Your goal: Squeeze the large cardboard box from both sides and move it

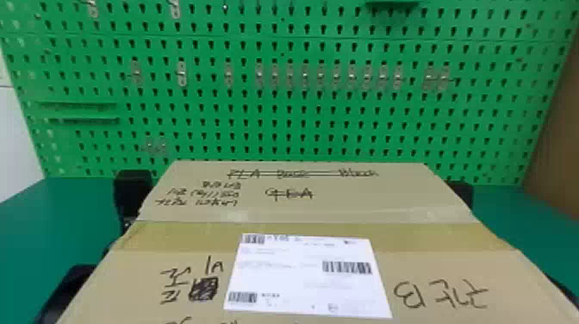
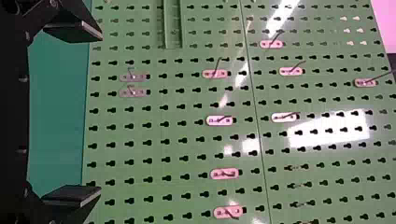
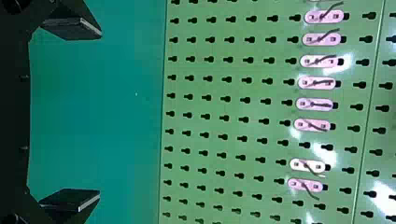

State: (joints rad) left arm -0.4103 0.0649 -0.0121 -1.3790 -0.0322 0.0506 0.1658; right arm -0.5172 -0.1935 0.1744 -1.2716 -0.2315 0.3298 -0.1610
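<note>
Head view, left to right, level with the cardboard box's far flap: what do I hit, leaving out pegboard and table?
White panel → left arm → cardboard box → right arm → brown panel

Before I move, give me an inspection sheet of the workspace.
Surface: green tabletop, visible either side of the box.
Job's things: large cardboard box, tape across its top, white label on it; whether its underside touches the tabletop can't be told.
Clutter: nothing seen.
Grippers: left gripper and right gripper both open, one at each side of the box; contact unclear.
Cables: nothing seen.
Surroundings: green pegboard with metal hooks behind the box.
</note>
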